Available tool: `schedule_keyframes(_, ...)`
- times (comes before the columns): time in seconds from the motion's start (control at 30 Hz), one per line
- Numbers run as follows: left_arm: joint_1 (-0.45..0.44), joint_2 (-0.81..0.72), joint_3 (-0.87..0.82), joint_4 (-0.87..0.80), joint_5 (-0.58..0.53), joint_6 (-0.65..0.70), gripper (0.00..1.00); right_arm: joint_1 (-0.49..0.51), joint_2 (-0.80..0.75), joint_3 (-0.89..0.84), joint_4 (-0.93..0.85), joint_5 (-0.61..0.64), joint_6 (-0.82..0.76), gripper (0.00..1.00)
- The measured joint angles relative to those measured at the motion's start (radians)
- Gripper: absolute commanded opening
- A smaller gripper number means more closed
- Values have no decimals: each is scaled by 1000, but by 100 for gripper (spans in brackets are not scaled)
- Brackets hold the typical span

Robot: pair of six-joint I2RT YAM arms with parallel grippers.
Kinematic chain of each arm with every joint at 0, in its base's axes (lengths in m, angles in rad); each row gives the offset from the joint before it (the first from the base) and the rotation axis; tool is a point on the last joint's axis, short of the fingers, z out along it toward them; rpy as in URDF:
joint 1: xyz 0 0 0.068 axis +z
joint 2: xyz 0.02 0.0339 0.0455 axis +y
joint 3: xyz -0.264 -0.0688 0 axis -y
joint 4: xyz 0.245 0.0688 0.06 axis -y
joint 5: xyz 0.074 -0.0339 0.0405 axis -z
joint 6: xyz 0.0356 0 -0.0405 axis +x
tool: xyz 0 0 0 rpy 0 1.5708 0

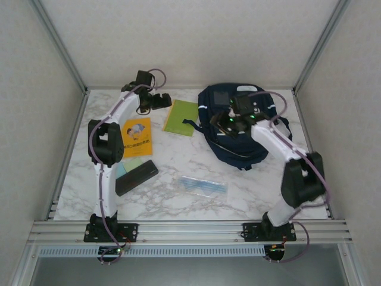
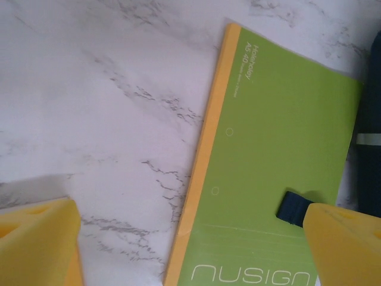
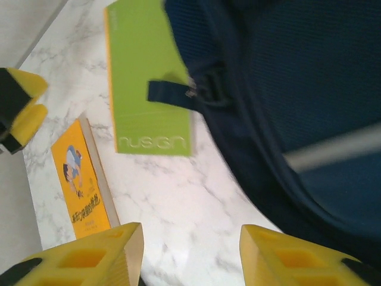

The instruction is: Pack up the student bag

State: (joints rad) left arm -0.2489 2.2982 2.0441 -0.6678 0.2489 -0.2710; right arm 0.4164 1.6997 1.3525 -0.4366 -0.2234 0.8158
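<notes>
The aluminium rail [image 1: 190,228] along the near edge of the bench [image 1: 172,205] carries both arm bases. At the left, a black oblong case [image 1: 136,177] lies at an angle, overlapping a pale green flat item [image 1: 126,167]. Just behind these lies a yellow book [image 1: 137,137] with a cartoon figure on its cover. Further back, the left fingers [image 2: 36,238] are spread wide and released, grasping nothing. They hang above the bare marble and the left edge of a green notebook [image 1: 181,117] printed "nusign". Near the middle of the bench, towards the front, lies a clear plastic packet [image 1: 203,186], apart from the other items. The green notebook lies flat just beside the left side of the student bag [image 1: 238,149], and one navy strap end [image 3: 169,94] rests on its cover. The student bag lies flat on the right half of the bench, towards the rear. The right fingers [image 3: 89,259] are parted and grasp nothing, positioned above the bag's left edge and the marble beside it.
</notes>
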Motion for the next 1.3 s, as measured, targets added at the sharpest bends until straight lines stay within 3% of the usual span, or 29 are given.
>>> schedule_keyframes(0.23,-6,53,0,21,82,-24,91,77,377,352,17,93,-14,42)
schedule_keyframes(0.5,-6,61,-1,43,118,-52,89,103,704,735,-125,215,-20,40)
schedule_keyframes(0.8,-12,126,-1,56,158,-70,82,111,786,826,-221,307,-17,40)
schedule_keyframes(1.07,-16,136,-1,51,168,-66,78,115,884,968,-275,297,-18,33)
schedule_keyframes(1.3,-18,140,-16,79,248,-82,74,115,915,1007,-291,275,-20,31)
